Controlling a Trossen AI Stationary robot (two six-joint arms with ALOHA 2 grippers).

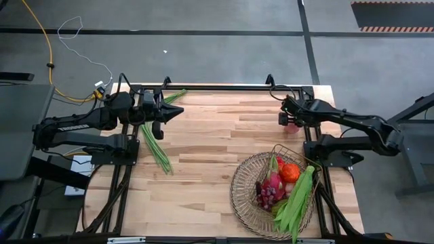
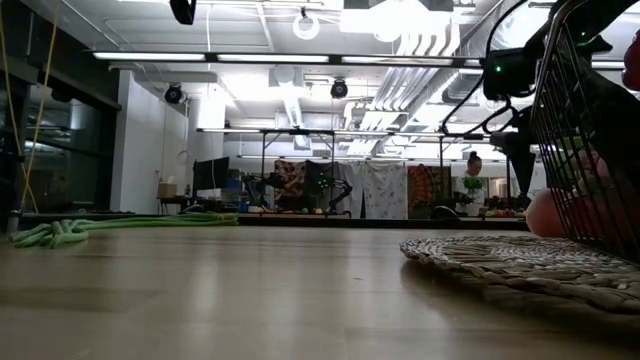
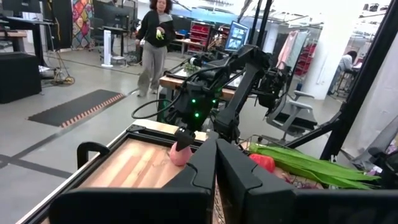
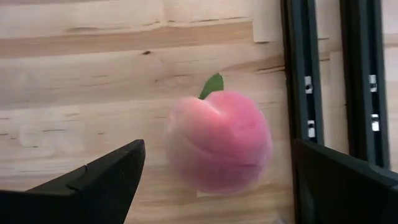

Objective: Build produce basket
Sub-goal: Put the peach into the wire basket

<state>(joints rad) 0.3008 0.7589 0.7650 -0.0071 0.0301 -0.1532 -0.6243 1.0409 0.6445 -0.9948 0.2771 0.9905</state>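
A pink peach [image 4: 217, 138] with a green leaf lies on the wooden table near its far right edge, also visible as the peach [image 3: 180, 154] in the left wrist view. My right gripper [image 4: 217, 150] is open above it, one finger on each side and clear of it. My left gripper [image 1: 178, 110] is shut and hovers over the far left of the table, empty. A long green bean bunch [image 1: 154, 144] lies flat below it. The round tan basket [image 1: 243, 196] sits at the near right, holding a dragon fruit [image 1: 274, 181], grapes, red produce and a bundle of broad green stalks.
Bare tabletop [image 1: 203, 176] stretches between the bean bunch and the basket. A black frame rail [image 4: 303, 93] runs along the table edge close beside the peach. A person [image 3: 153, 43] stands in the room beyond the table.
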